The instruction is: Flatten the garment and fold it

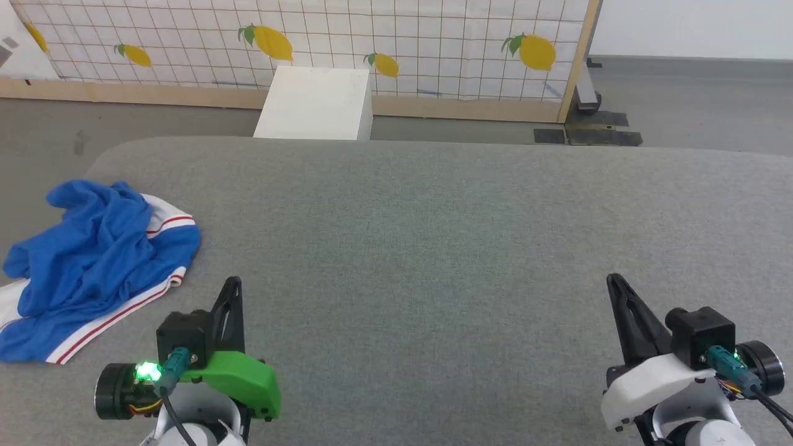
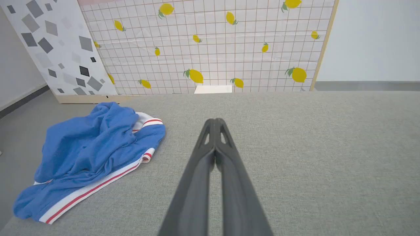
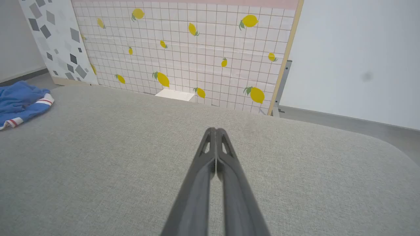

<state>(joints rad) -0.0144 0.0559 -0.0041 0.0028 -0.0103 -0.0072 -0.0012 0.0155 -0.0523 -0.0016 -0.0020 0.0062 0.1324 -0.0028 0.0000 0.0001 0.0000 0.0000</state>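
The garment (image 1: 93,266) lies crumpled in a heap at the left edge of the grey table (image 1: 433,235): bright blue knit with white bands edged in red. The left wrist view has the garment (image 2: 88,157) to the left of the fingers, and the right wrist view catches the garment (image 3: 19,103) at its far left. My left gripper (image 1: 234,284) hovers at the lower left, shut and empty, just right of the heap without touching it. My right gripper (image 1: 613,280) is at the lower right, shut and empty, far from the cloth. In both wrist views the left gripper (image 2: 215,122) and the right gripper (image 3: 215,130) have fingers pressed together.
A white box (image 1: 316,102) stands on the floor behind the table's far edge. A lemon-patterned tiled panel (image 1: 372,43) in a wooden frame runs along the back. The garment hangs partly over the table's left edge.
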